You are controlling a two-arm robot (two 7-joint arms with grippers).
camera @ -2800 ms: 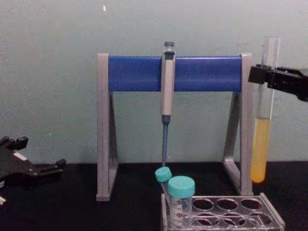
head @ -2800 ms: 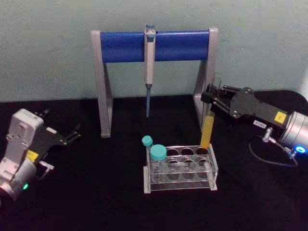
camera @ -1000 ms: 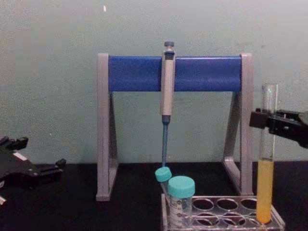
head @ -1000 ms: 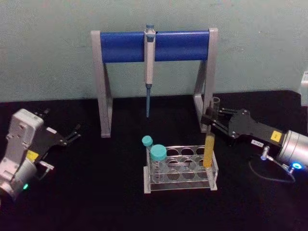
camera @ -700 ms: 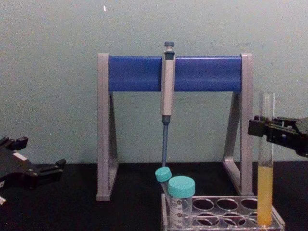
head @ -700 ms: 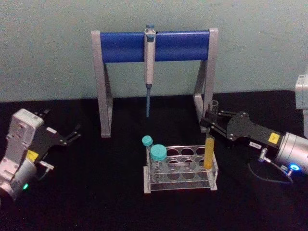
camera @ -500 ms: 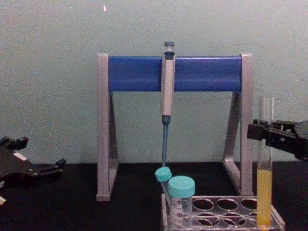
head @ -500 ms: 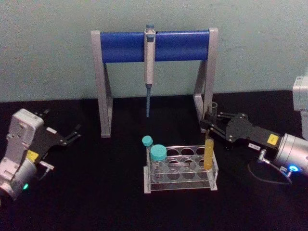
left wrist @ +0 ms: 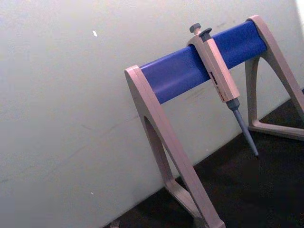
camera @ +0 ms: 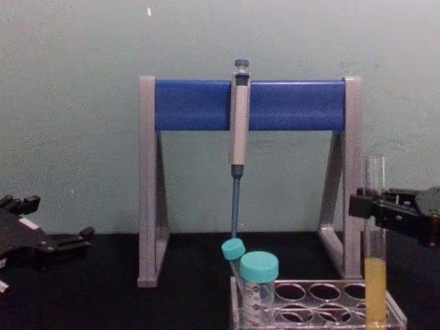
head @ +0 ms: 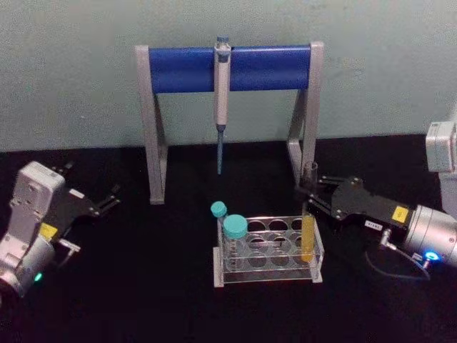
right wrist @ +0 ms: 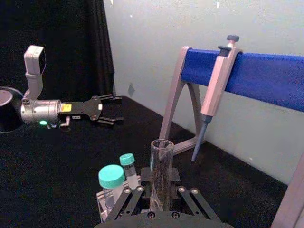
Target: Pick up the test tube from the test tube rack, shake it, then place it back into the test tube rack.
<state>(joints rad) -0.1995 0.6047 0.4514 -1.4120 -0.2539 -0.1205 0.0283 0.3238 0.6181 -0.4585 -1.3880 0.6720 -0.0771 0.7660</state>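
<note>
1. Now lower than 2.8 s ago: the test tube [head: 308,236] hung above the test tube rack [head: 265,279], its bottom clear of the holes. It now stands upright in a hole at the rack's right end; which row, cannot tell.
2. Over the last second the tube sank further; in the chest view its yellow liquid runs down inside the rack [camera: 323,283].
3. Right gripper [head: 308,194] has come down with it and is clenched on the bare glass above the liquid, from the right.
4. Left gripper [head: 108,199] is parked at far left above the black table [head: 143,300], fingers spread, unchanged.
5. Two teal-capped tubes [head: 234,227] at the rack's left end, the pipette [head: 221,86] and its blue-barred stand [head: 186,69] behind have not moved.
6. Writing: yellow sticker [head: 398,212] on the right gripper's body, another [head: 46,230] on the left arm; print unreadable. Faint graduation marks on the nearer capped tube [camera: 258,292], not legible.
</note>
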